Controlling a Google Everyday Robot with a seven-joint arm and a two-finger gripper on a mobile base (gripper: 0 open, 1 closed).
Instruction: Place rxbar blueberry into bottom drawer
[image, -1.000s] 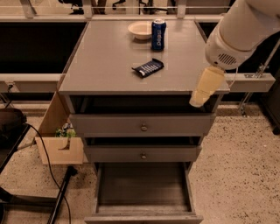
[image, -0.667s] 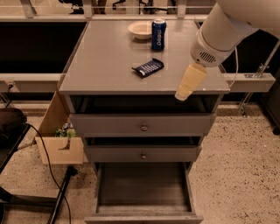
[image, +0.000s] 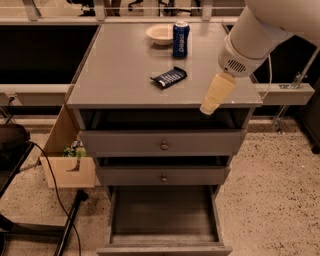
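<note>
The gripper (image: 215, 96) hangs in front and to the right of the can (image: 181, 39); whether it is open or closed I cannot tell. The bar (image: 169, 77) lies flat just in front of the can, left of the gripper, its long axis slanting toward the can. The bottom drawer (image: 162, 212) stands open, far below the can.

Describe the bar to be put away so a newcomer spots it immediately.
On the grey cabinet top, look near the middle, in front of the blue soda can and white bowl. The rxbar blueberry lies there, apart from the gripper over the front right edge. It alone is flat, dark navy, white-lettered.
</note>
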